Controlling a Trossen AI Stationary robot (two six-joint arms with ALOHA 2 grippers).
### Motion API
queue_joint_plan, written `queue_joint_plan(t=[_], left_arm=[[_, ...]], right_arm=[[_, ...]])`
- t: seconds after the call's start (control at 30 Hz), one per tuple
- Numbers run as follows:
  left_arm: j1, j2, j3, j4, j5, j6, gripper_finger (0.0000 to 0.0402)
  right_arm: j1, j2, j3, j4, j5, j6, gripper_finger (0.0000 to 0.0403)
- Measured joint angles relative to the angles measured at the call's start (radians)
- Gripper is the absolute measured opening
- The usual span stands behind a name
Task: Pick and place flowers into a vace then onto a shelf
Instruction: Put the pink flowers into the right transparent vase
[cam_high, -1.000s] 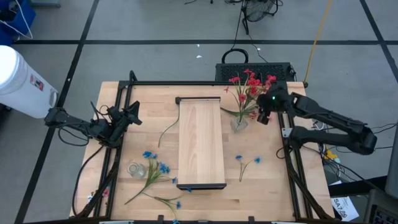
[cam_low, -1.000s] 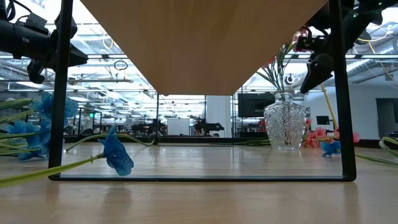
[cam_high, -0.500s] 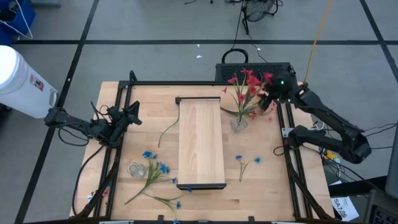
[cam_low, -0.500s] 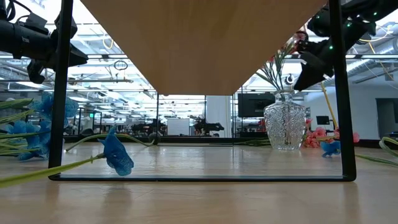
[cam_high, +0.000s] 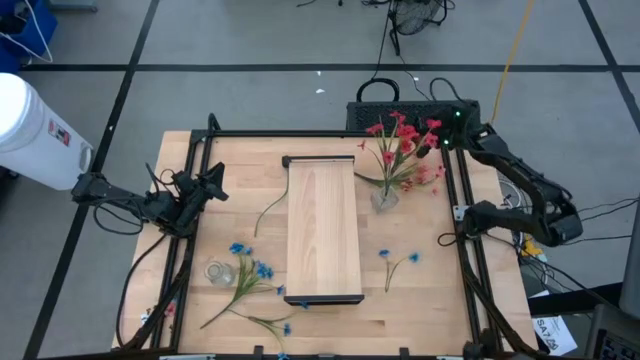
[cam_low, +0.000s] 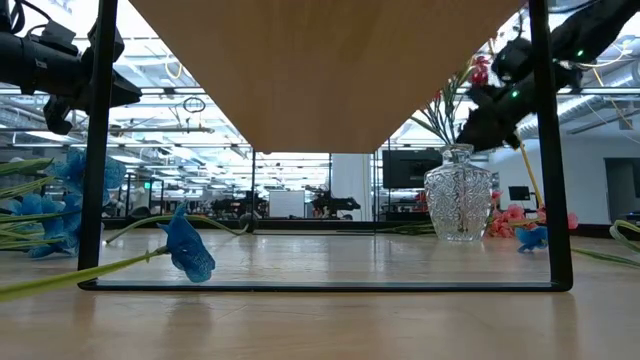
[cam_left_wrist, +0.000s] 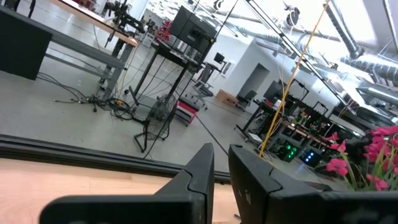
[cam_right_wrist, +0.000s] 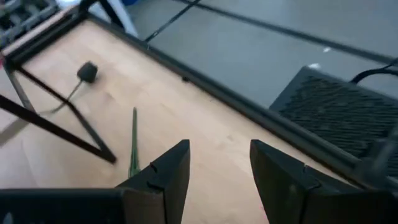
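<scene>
Right pincer (empty) near flowers

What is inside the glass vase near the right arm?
The glass vase holds green stems, and red-pink flowers spread out above its rim. Through the patterned glass the lower ends of the stems cannot be made out, nor whether there is any water.

The worktop is pale wood inside a black frame. The shelf is lighter, straight-grained wood with dark end edges. Red-pink flowers on green stems fill a clear cut-patterned glass vase. Blue flowers lie at seven o'clock. Both arms are black. The floor is grey with dark lines.
</scene>
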Motion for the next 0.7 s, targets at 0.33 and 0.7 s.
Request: queue_joint_plan(t=[0.33, 0.7], left_arm=[[0.0, 0.0, 0.0, 0.0, 0.0, 0.0, 0.0051], [0.0, 0.0, 0.0, 0.0, 0.0, 0.0, 0.0051]], right_arm=[[0.038, 0.209, 0.033, 0.005, -0.095, -0.112, 0.017], [0.204, 0.242, 0.049, -0.135, 0.046, -0.406, 0.0174]])
